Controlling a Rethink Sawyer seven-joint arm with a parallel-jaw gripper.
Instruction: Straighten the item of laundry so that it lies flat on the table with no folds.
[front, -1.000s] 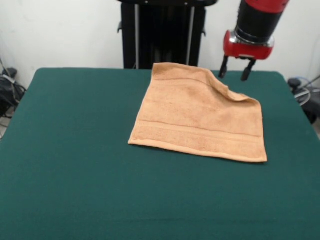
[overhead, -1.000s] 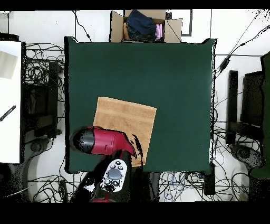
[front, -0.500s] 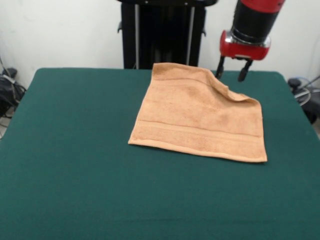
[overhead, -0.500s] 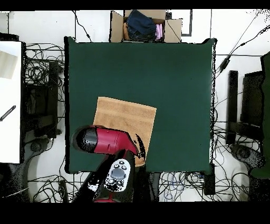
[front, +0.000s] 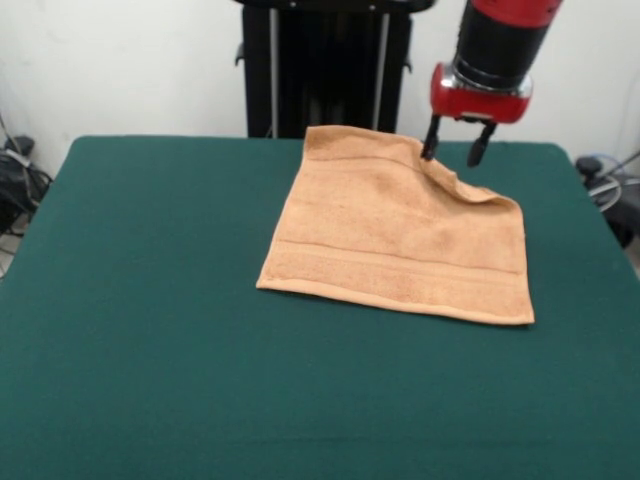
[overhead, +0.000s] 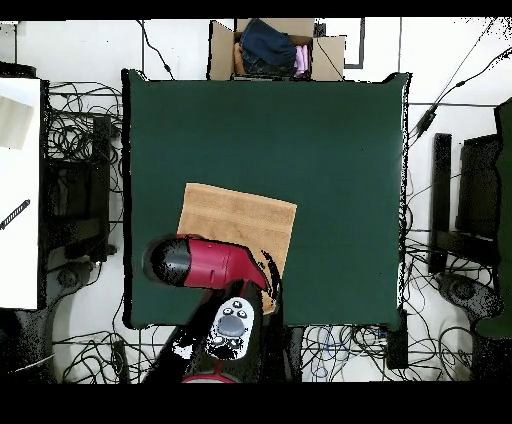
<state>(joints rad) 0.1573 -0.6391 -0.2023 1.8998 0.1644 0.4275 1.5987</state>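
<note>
Across the front view, the dark green table (front: 150, 330) fills the lower part, and the peach-orange towel (front: 395, 240) lies on it right of centre, toward the far side. Woven border bands run along its near edge. Its far right corner is not flat: a raised fold runs along that edge, ending in a small hump. The red and black arm comes down from above; its gripper (front: 453, 152) hangs over this folded corner with its two dark fingers (front: 430, 140) spread apart, holding nothing. One tip appears just at the towel's raised edge; contact cannot be judged.

Overhead, the towel (overhead: 235, 225) sits in the lower left part of the table (overhead: 330, 150), close to the edge by the robot. The red arm (overhead: 205, 265) covers the towel's lower portion, hiding the folded corner and the gripper's tips. Only this view shows the cardboard box (overhead: 275, 50) of cloth items beyond the table's opposite edge; cables (overhead: 80, 130) lie on the floor around it.
</note>
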